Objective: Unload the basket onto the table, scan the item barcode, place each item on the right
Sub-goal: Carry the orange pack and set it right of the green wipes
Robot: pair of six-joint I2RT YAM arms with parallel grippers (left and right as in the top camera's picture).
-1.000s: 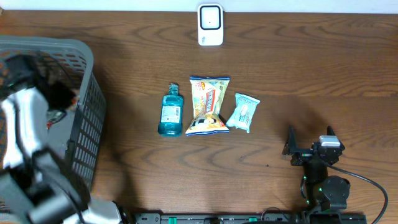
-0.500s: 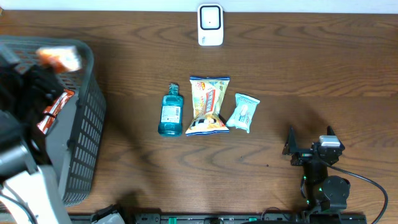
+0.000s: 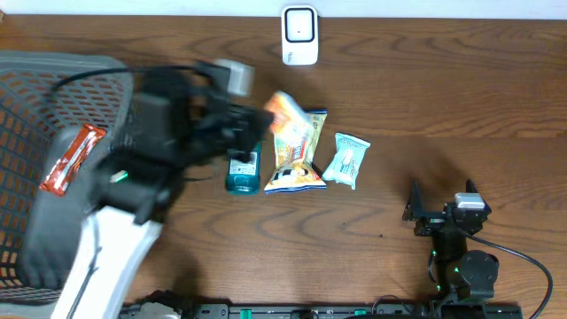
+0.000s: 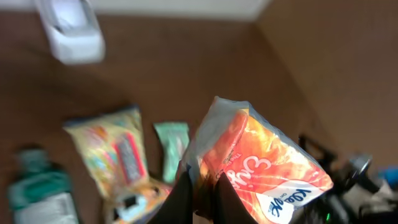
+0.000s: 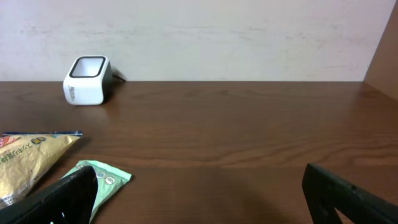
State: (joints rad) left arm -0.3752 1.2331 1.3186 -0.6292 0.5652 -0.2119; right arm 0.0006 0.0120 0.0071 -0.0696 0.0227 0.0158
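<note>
Shows the left gripper (image 4: 202, 190) clamped on an orange packet (image 4: 261, 158), raised over the blue bottle (image 3: 242, 170) and the yellow snack bag (image 3: 299, 164), apart from the white scanner (image 3: 299, 35) at the table's far edge. Shows the right gripper (image 3: 442, 191) near the front right, jaws wide apart and empty. Places a green packet (image 3: 345, 159) just beside the snack bag and a grey basket (image 3: 124, 190) at left.
</note>
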